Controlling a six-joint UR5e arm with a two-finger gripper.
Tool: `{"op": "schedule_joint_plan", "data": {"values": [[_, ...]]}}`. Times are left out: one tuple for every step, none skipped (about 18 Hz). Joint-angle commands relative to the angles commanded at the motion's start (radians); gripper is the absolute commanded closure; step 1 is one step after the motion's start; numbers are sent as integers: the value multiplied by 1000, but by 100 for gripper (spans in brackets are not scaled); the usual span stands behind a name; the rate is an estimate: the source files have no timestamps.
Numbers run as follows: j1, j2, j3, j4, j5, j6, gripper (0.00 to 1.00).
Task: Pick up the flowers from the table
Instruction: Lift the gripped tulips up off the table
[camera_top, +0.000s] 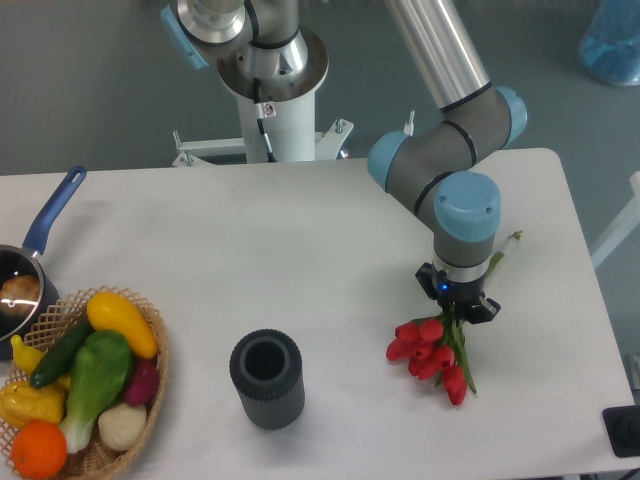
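Note:
The flowers (428, 352), a bunch of red tulip heads on green stems, are at the right side of the white table (300, 240). Their heads point toward the front edge, and one stem end (511, 241) sticks out behind the wrist. My gripper (458, 310) points straight down over the stems just above the heads, its fingers shut on them. The wrist hides the middle of the stems. Whether the heads still touch the table cannot be told.
A dark ribbed cylindrical cup (266, 379) stands at the front middle. A wicker basket (160, 345) of vegetables sits at the front left, with a blue-handled pan (50, 215) behind it. A black object (622, 430) sits at the front right corner.

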Motion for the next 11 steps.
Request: {"op": "schedule_joint_plan", "data": {"values": [[5, 0, 20, -6, -3, -2, 100], [11, 2, 46, -18, -6, -17, 100], [14, -3, 81, -52, -8, -37, 100], [12, -2, 121, -121, -8, -38, 100], [12, -2, 155, -176, -8, -38, 100], [12, 0, 187, -225, -9, -35, 100], [14, -2, 212, -256, -17, -31, 100], [14, -2, 227, -262, -40, -32, 100], [14, -2, 232, -261, -44, -31, 100], [14, -3, 241, -261, -46, -31, 100], [14, -3, 249, -264, -45, -31, 100]]}}
